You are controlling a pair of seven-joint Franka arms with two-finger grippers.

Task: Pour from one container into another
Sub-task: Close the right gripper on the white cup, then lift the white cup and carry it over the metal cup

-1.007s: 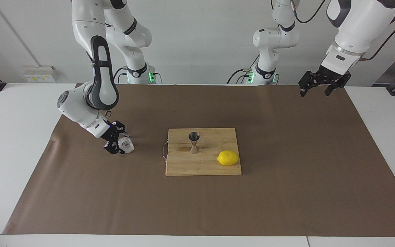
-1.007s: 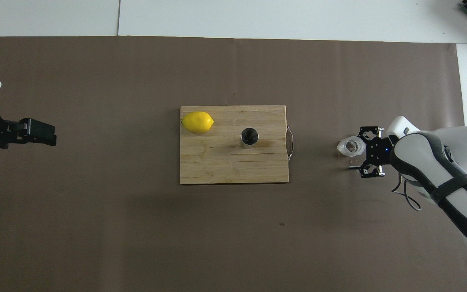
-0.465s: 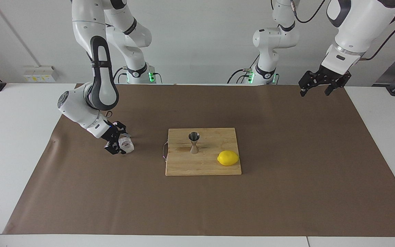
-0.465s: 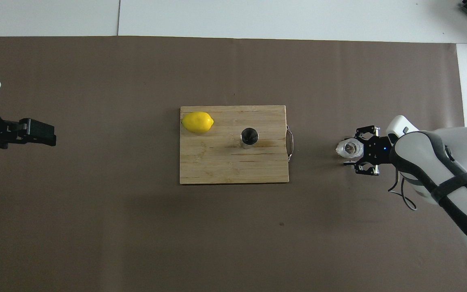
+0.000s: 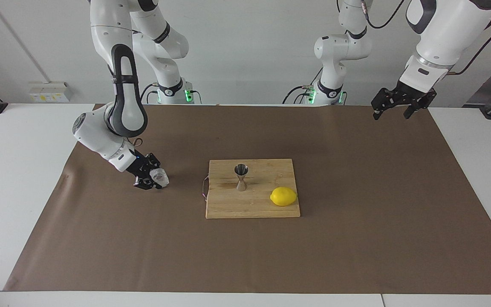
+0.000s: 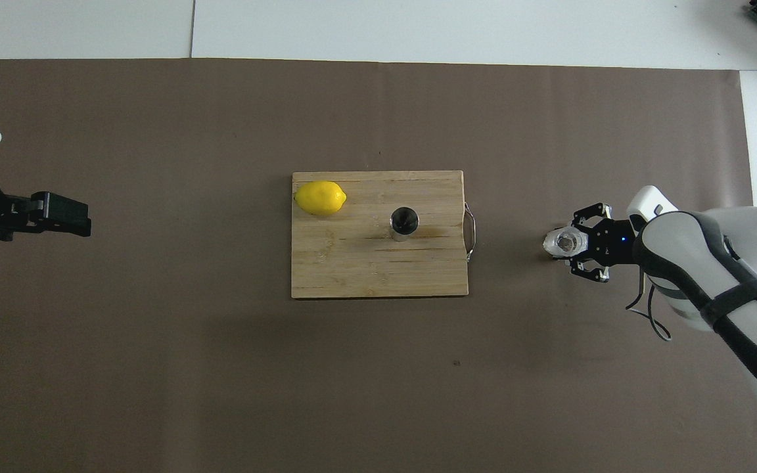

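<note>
The right arm bends low at middle left of the facing view, its right gripper clamping the glass cup just above the brown paper, mouth up. The jigger stands upright on the board at centre. At upper right the left gripper waits, fingers apart.

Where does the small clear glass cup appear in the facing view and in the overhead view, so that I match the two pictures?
Facing view: the glass cup is left of centre, in the right pincer, off the cutting board.
Overhead view: the glass cup is right of centre, in the same pincer.
Shared landmark: the steel jigger standing on the cutting board; the cup lies toward the right arm's end of the table from it.
</note>
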